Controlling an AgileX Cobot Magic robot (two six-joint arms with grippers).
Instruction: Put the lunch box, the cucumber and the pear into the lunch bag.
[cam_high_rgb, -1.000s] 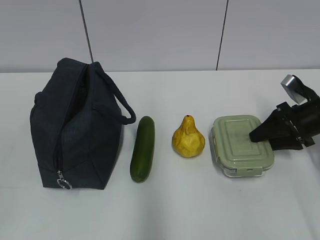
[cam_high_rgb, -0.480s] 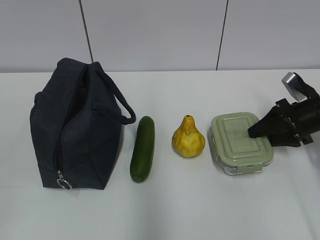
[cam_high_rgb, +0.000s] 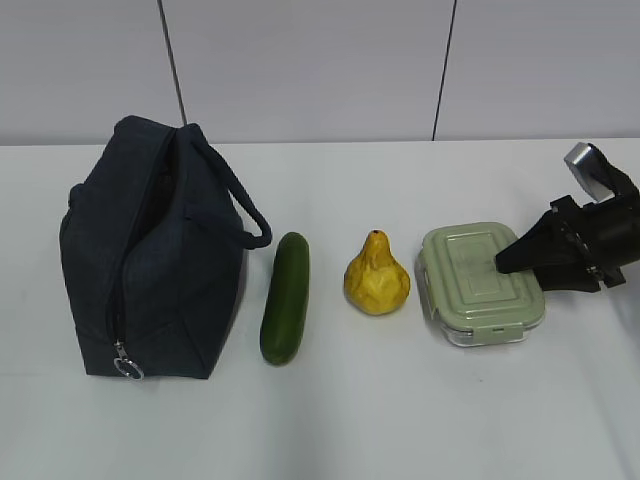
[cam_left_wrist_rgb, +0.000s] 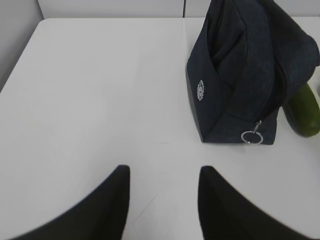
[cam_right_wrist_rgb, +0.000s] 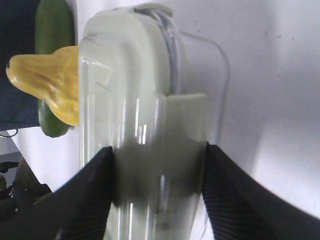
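Right gripper (cam_right_wrist_rgb: 157, 165) clamps the box (cam_high_rgb: 483, 285) by its smooth lid edge; left gripper (cam_left_wrist_rgb: 162, 200) gapes empty; box may slip and strike the pear (cam_high_rgb: 376, 275) beside it.

A white table (cam_high_rgb: 400, 420) fills the foreground; behind the table stands a pale grey panelled wall (cam_high_rgb: 300, 70) with dark seams

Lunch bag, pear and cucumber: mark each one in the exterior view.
lunch bag (cam_high_rgb: 170, 290), exterior view, on its dark front side panel.
pear (cam_high_rgb: 377, 283), exterior view, on its wide yellow body.
cucumber (cam_high_rgb: 286, 296), exterior view, on the middle of its length.
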